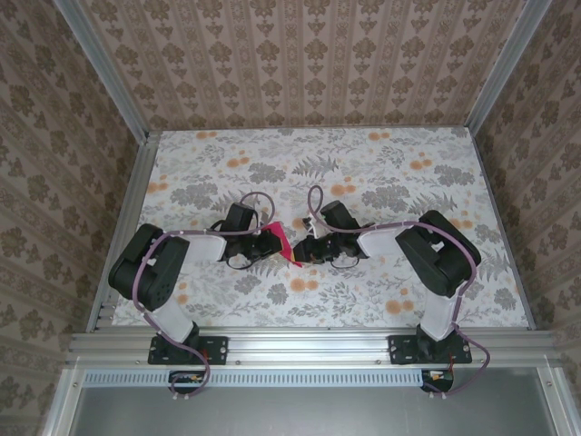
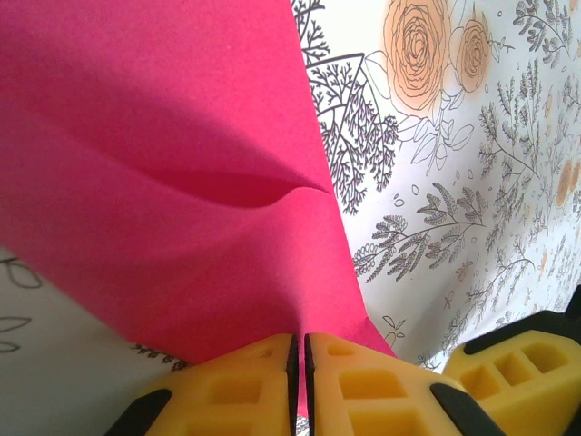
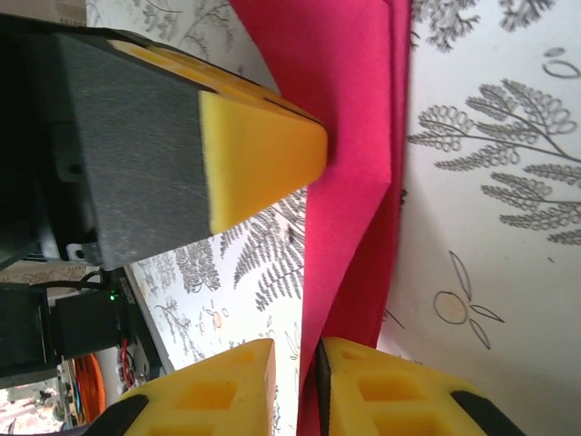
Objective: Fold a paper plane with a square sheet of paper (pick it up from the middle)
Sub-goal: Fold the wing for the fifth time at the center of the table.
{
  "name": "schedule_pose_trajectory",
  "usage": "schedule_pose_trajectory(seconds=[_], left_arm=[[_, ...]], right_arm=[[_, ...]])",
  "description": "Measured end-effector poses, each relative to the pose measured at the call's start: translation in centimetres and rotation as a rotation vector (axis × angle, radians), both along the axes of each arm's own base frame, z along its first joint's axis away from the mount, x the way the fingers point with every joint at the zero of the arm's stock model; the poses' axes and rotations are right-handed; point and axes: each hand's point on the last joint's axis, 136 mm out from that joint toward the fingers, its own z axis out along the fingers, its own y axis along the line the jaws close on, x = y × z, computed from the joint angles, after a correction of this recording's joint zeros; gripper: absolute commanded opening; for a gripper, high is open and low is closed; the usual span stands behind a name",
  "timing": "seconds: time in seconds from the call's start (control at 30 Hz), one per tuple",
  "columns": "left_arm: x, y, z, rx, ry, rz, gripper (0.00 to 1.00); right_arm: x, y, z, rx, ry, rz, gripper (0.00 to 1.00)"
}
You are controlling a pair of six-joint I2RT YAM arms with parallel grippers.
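Magenta paper sheet (image 2: 172, 182) creased, clamped in left claw (image 2: 300, 350), right claw (image 3: 296, 352) straddling its edge, grip unclear

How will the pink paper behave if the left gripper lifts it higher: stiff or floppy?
Likely floppy: the pink paper bows and dimples just above the left gripper pinching its edge. Probably very light, since a narrow pinch seems enough to hold it above the table. It should crease easily; a sharp fold line already shows in the right wrist view.
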Motion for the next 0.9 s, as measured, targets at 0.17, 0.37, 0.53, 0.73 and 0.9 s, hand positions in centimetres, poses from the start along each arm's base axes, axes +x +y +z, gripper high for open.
schedule_pose_trajectory(seconds=[0.17, 0.37, 0.53, 0.73, 0.9], left_arm=[[0.0, 0.0, 0.0, 0.000, 0.000, 0.000, 0.14], [0.0, 0.0, 0.0, 0.001, 0.000, 0.000, 0.14], [0.0, 0.0, 0.0, 0.001, 0.001, 0.001, 0.14], [0.0, 0.0, 0.0, 0.001, 0.000, 0.001, 0.15], [-0.1, 0.1, 0.2, 0.003, 0.003, 0.001, 0.15]], right_arm=[[0.0, 0.0, 0.1, 0.002, 0.003, -0.001, 0.14], [-0.2, -0.1, -0.1, -0.003, 0.007, 0.000, 0.10], [-0.6, -0.3, -0.8, -0.020, 0.027, 0.010, 0.10], [-1.4, -0.7, -1.8, -0.046, 0.057, 0.029, 0.17], [-1.5, -0.8, -1.8, -0.049, 0.064, 0.030, 0.20]])
